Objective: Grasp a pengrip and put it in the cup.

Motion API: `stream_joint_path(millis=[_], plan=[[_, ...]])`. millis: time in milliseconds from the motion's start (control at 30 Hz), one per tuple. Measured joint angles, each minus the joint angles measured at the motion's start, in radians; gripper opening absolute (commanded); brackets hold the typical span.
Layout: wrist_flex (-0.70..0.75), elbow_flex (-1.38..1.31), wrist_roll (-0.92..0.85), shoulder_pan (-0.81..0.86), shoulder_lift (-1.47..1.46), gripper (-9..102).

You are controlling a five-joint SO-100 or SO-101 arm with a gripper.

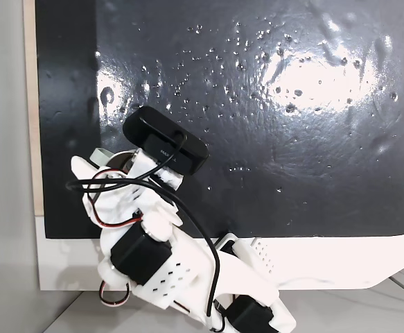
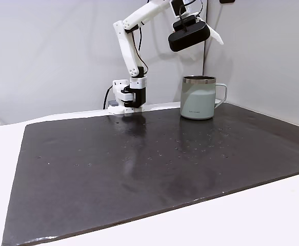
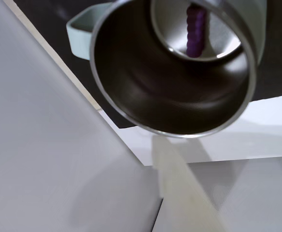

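The cup point(image 2: 198, 102) stands upright at the back right of the black mat, its handle to the right in a fixed view. In the wrist view I look straight down into its steel inside point(image 3: 131, 82), where the purple ribbed pengrip point(image 3: 196, 31) lies on the bottom. My gripper point(image 2: 211, 35) hangs well above the cup with a white fingertip point(image 2: 218, 39) sticking out right of the black wrist camera point(image 2: 189, 35). One blurred pale finger point(image 3: 179, 183) shows below the cup, with nothing held. From above, the arm hides most of the cup point(image 1: 103, 153).
The black mat point(image 2: 139, 169) covers most of the white table point(image 2: 272, 215). The arm's base point(image 2: 128, 97) stands at the mat's back edge, left of the cup. A grey wall panel point(image 2: 262, 56) rises close behind and right of the cup.
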Motion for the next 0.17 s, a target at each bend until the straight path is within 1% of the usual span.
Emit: stream_joint_path(millis=[167], plan=[[0.000, 0.000, 0.000, 0.000, 0.000, 38]])
